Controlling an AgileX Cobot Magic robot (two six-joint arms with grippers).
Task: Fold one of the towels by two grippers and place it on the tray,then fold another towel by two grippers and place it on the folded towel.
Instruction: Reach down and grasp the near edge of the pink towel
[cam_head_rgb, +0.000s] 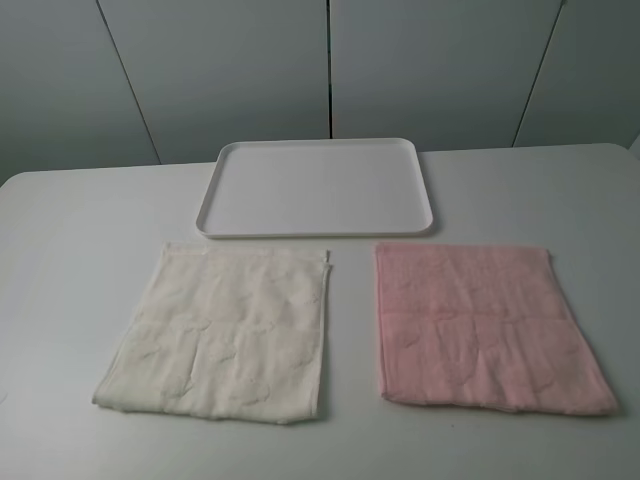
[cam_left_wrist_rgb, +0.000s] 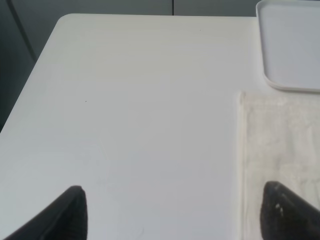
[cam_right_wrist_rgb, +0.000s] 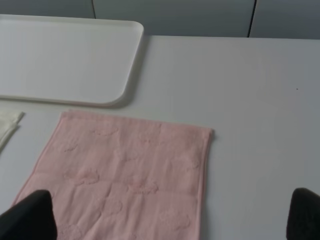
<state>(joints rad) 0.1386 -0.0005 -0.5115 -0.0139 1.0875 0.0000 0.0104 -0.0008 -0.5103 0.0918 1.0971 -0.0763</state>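
Nearest the robot, the left black two-fingered claw (cam_left_wrist_rgb: 175, 215) hangs spread wide, gripping nothing, above the white bench (cam_head_rgb: 60, 300), one finger over the edge of the cream terry towel (cam_head_rgb: 225, 335). The right black claw (cam_right_wrist_rgb: 167, 217) gapes equally wide above the pink terry towel (cam_head_rgb: 480, 325). Both towels lie flat, side by side, apart. Just beyond them sits the flat white rectangular plastic tray (cam_head_rgb: 315, 233).

High overview; low wrist views toward tray (cam_head_rgb: 315, 231)
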